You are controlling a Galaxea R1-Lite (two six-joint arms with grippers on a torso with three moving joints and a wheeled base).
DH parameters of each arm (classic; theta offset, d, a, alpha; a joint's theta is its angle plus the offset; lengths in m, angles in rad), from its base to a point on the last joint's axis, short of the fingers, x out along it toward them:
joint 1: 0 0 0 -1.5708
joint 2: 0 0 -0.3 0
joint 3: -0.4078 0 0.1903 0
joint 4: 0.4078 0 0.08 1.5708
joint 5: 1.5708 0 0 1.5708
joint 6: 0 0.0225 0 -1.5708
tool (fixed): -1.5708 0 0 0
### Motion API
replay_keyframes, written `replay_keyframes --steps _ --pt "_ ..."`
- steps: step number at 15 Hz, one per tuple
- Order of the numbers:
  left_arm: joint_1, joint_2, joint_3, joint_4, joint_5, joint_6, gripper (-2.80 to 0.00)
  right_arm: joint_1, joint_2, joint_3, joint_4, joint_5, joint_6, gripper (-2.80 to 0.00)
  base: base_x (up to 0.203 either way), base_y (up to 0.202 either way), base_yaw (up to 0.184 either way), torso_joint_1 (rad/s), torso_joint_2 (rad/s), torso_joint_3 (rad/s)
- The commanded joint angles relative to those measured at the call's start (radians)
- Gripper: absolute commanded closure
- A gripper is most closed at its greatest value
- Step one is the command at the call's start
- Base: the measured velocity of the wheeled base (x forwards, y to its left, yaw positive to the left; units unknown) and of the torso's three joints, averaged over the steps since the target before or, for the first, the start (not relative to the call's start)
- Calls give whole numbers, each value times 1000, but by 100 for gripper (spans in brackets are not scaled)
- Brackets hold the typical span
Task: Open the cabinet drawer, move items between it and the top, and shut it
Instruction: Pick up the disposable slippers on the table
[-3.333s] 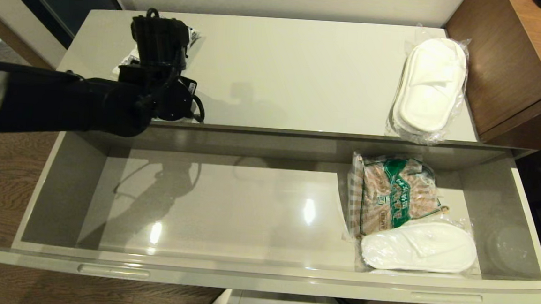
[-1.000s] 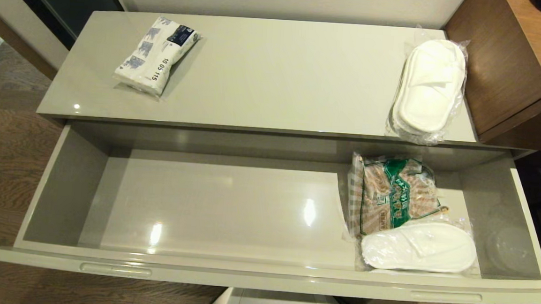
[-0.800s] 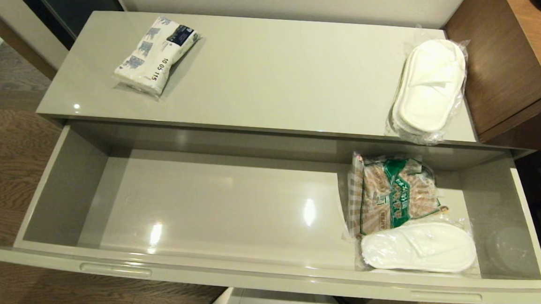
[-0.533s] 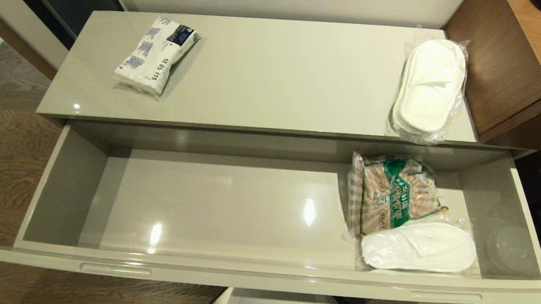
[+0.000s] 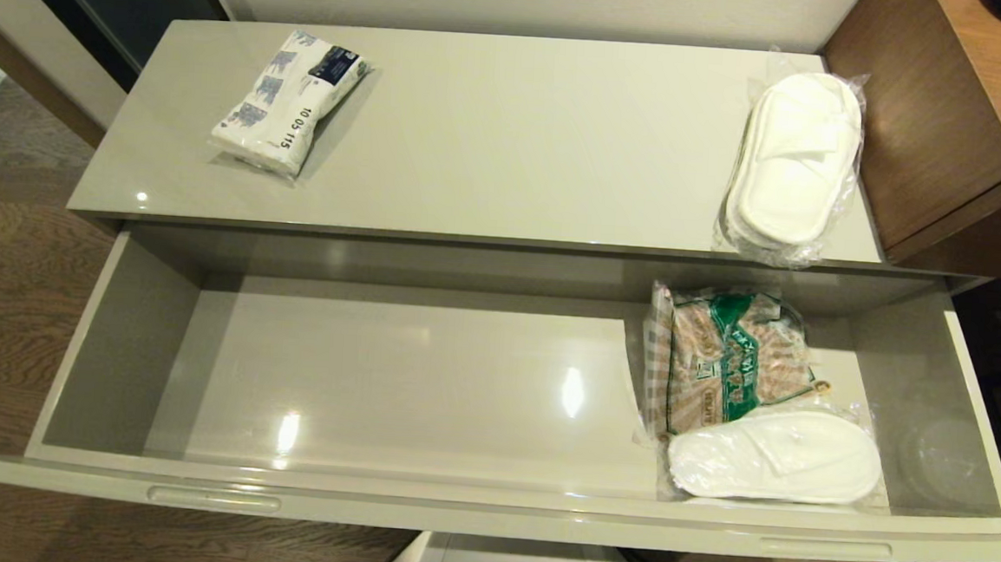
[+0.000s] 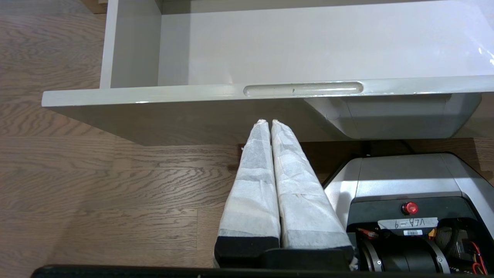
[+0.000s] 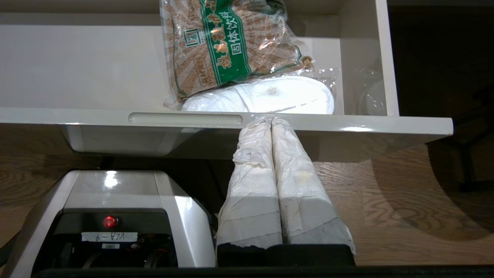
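Both end effectors, left (image 6: 269,122) and right (image 7: 266,120), pinched closed, empty, below the drawer (image 5: 486,513); push squarely, both handle slots together.

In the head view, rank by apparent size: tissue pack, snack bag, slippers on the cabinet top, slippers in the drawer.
1. Snack bag.
2-3. Slippers on the cabinet top and slippers in the drawer: too alike to rank; the drawer pair partly covers the bag.
4. Tissue pack.

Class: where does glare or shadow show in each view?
Head view: two bright glare spots on the glossy pale grey-beige open drawer's floor. Left wrist view: the drawer front casts shadow on the wood floor. Right wrist view: glare on the crinkly brown-and-green snack bag.
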Motion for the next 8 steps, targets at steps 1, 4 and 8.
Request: replay_keyframes --steps 1,4,8 --pt "0 3 0 0 0 0 0 0 -16 3 0 0 -1 0 0 0 0 0 0 0" --pt "0 3 0 0 0 2 0 0 -16 2 -4 -4 13 0 0 0 0 0 0 0" --pt "0 3 0 0 0 0 0 0 -17 3 -15 -3 -24 0 0 0 0 0 0 0"
